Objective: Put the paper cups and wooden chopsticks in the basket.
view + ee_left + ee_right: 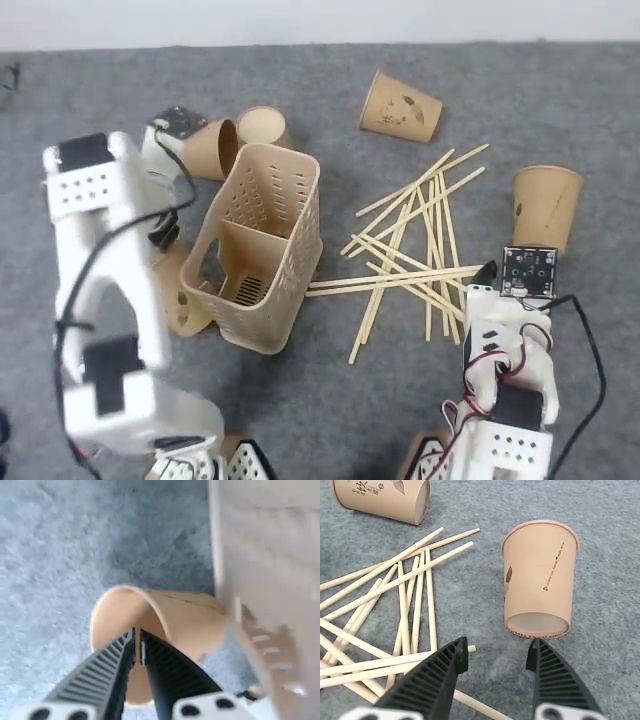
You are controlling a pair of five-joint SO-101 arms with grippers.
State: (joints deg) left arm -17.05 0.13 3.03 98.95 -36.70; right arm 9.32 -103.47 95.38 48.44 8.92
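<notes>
While my left end effector [136, 632] pinched one paper cup [175, 615], my right end effector [498, 647] gaped empty. A second cup [540, 575] lay just beyond, base nearest.

Recycling sign and tiny print on the near cup [540, 575] beside the chopsticks [405, 605]; dark print on the far cup [382, 497] beyond them.

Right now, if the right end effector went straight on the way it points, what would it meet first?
Probably the base of the paper cup lying ahead of the right end effector; depth is unclear, so it may touch carpet first.
</notes>
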